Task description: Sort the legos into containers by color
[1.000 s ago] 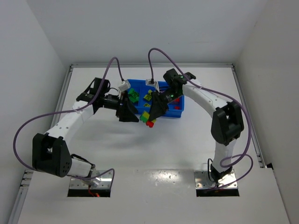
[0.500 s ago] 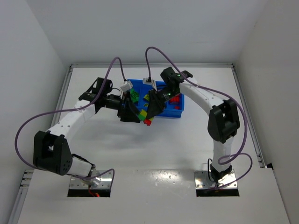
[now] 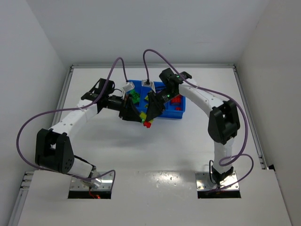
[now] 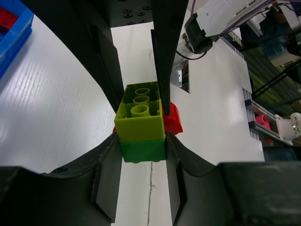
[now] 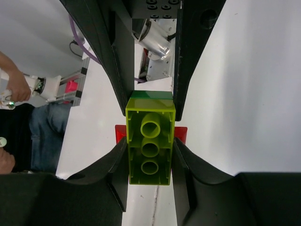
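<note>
A short lego stack (image 3: 146, 120) hangs above the table just in front of the blue tray (image 3: 181, 113). It is made of a yellow-green brick (image 5: 150, 146), a green brick (image 4: 142, 150) and a red brick (image 4: 173, 120). My left gripper (image 4: 142, 155) is shut on the green brick from the left. Facing it, my right gripper (image 5: 150, 160) is shut on the yellow-green brick. The red brick sticks out sideways below both. In the tray's containers lie green legos (image 3: 135, 96) and red legos (image 3: 176, 100). The arms hide part of the tray.
Purple cables (image 3: 117, 63) loop over both arms above the tray. White walls close in the table on the left, back and right. The arm bases (image 3: 91, 181) sit at the near edge. A tray corner (image 4: 14, 28) shows in the left wrist view.
My left gripper has moved in and closed on the stack's green brick. The right gripper, still holding the stack, has shifted slightly left and towards the left gripper.
</note>
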Controlling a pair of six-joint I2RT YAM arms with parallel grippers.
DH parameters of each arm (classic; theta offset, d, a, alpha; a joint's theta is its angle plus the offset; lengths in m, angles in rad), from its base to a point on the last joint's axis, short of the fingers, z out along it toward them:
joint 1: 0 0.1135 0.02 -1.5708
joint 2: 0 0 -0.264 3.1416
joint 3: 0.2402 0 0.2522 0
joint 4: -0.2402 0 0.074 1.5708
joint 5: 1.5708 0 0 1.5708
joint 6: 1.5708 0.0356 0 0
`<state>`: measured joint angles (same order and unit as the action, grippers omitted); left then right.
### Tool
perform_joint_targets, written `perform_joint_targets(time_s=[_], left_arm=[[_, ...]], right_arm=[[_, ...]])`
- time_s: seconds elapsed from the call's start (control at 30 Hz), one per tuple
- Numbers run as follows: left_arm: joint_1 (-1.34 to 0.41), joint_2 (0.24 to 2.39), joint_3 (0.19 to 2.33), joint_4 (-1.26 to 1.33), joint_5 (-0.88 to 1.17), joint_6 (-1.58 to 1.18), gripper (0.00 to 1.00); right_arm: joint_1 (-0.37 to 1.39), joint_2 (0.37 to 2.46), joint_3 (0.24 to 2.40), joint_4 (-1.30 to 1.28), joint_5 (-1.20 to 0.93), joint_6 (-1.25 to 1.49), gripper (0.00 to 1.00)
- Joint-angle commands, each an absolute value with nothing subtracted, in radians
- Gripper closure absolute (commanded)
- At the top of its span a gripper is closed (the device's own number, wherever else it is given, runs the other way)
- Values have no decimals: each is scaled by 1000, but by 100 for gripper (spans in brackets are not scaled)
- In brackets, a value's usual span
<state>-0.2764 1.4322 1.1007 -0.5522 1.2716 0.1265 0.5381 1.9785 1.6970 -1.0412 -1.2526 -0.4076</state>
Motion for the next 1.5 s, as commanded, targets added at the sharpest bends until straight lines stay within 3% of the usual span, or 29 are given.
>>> perform_joint_targets(time_s=[0.0,0.33,0.53,0.8,0.97,1.27,1.37,1.4,1.47], left_arm=[[-282,1408,1105,-509,1266,156,79],[-331,1335,985,-518,1175,228,79],[-357,1325,1011,-552,1073,278,80],[-357,1385,1149,-312,429,62,78],[-367,1544,1277,-302,241,22,75],[-377,1759,1399,-302,52,-12,68],[-377,1805,1423,-311,28,-21,59],[-386,1815,1433,-311,28,-21,48],[-387,1838,1445,-321,18,-21,35]], right_arm=[[523,1965,1753,-1043,-1286,-426,90],[358,1921,1839,-1017,-1278,-402,92],[244,1861,1737,-982,-1289,-380,92],[172,1588,1361,-833,-1187,-326,92],[153,1451,1241,-678,-1108,-223,92],[124,1433,1218,-637,-1106,-167,92],[124,1433,1218,-626,-1115,-156,92],[124,1433,1218,-615,-1115,-147,92],[124,1442,1218,-606,-1124,-137,92]])
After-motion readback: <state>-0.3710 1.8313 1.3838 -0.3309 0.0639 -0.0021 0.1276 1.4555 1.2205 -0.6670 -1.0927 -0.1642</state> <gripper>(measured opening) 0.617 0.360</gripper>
